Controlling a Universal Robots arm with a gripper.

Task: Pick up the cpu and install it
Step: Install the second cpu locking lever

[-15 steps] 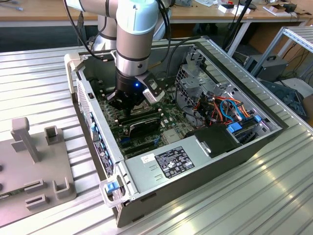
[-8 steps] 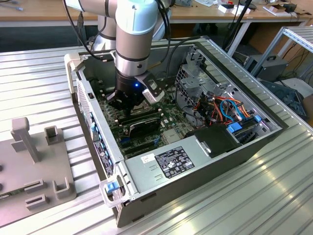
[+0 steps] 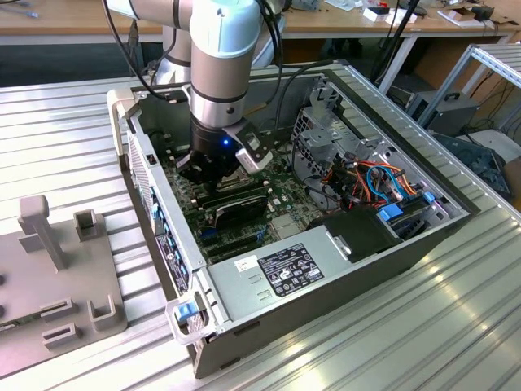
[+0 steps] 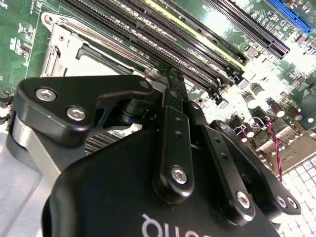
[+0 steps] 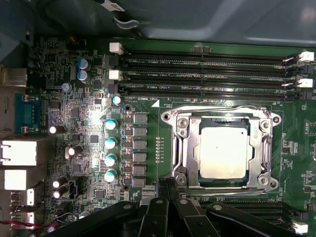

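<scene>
1. My claw (image 3: 203, 173) hangs low inside the open PC case (image 3: 342, 261), over the motherboard (image 5: 74, 98).
2. Honestly can't tell if it's apart or together.
3. The cpu (image 5: 223, 152) sits flat in its socket (image 5: 173, 148), just beside my claw, not touching.

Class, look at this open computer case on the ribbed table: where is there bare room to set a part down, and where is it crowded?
Bare ribbed table lies at the exterior view's left of the case, and in front of it. Inside is crowded: the hand hangs over the motherboard by the cpu, with cables beyond.
</scene>
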